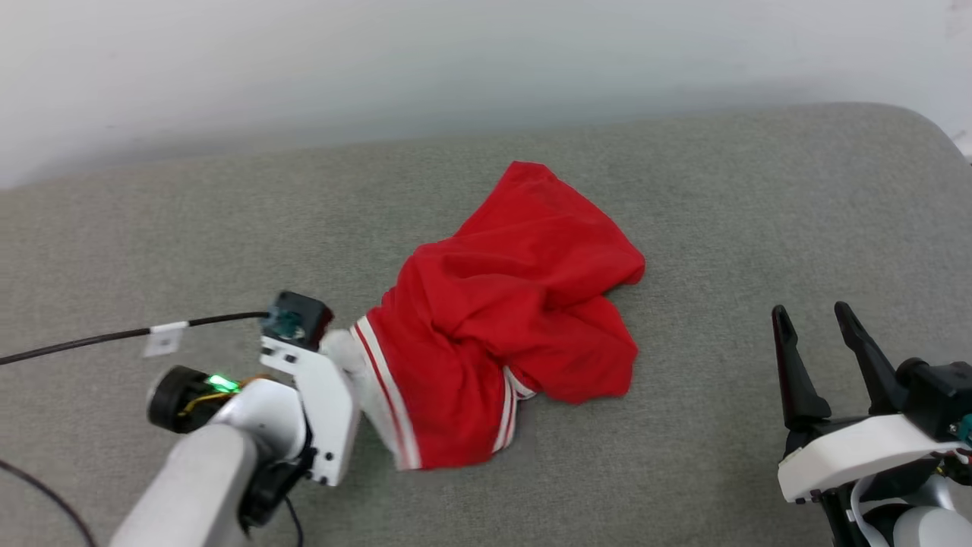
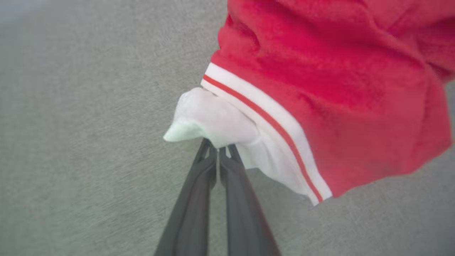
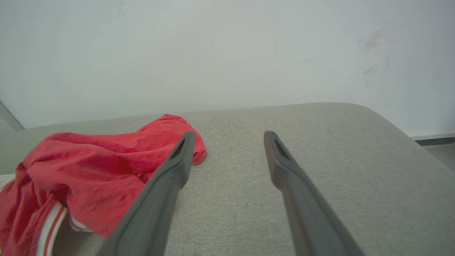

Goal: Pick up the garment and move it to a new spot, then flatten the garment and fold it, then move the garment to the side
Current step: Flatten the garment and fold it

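Now your left gripper (image 2: 217, 151) is clamped on a white corner of the garment (image 1: 501, 319), at its left edge. Your right gripper (image 1: 811, 313) sits well right of the garment, fingers spread, empty. The garment lies crumpled on the grey cushion (image 1: 721, 471).

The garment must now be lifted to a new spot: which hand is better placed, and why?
Left. The left hand is shut on the white sleeve of the garment; the right hand stands open, apart from the cloth.
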`<state>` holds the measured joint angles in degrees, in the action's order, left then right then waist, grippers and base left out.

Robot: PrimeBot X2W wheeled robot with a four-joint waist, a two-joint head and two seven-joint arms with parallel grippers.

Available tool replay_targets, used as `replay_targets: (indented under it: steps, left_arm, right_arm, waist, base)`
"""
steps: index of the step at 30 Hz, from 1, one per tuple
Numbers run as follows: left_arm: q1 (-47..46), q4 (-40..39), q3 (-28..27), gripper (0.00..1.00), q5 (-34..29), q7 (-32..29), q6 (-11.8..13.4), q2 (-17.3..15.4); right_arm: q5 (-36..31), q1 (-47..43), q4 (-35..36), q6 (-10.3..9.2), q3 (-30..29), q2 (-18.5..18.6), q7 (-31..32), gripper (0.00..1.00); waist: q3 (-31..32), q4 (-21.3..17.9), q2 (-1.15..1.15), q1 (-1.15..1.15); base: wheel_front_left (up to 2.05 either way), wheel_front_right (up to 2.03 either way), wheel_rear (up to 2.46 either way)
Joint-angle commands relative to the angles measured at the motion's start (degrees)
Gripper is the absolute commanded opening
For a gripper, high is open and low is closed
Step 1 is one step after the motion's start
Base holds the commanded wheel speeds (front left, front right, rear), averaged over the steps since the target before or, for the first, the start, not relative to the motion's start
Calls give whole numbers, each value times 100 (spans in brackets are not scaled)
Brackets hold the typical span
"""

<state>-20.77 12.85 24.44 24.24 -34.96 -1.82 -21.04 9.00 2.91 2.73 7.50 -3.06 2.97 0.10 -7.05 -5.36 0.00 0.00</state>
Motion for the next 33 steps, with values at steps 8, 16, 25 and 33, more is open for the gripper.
replay_targets:
  steps: [8,16,25,33]
  left_arm:
    - [1019,-1424,-820,0,57,-329,782,-910]
    - [1851,-883,-1251,35,645,-156,1073,-661]
    - [1503,-735,-1395,100,294,1918,1099,-160]
    - [1396,-1015,-1251,100,-26,3381,964,144]
  right_arm:
    - [-41,-176,158,-2,-86,-11,119,100]
    - [-66,-118,227,-2,-24,-11,183,100]
    - [-162,-274,251,-2,-119,-12,279,100]
    - [-209,-441,330,-2,-80,-11,390,100]
  waist:
    - [135,341,0,0]
    - [57,343,0,0]
    - [391,356,0,0]
    - [723,353,0,0]
  base:
    - [0,0,0]
    - [0,0,0]
    - [0,0,0]
    - [0,0,0]
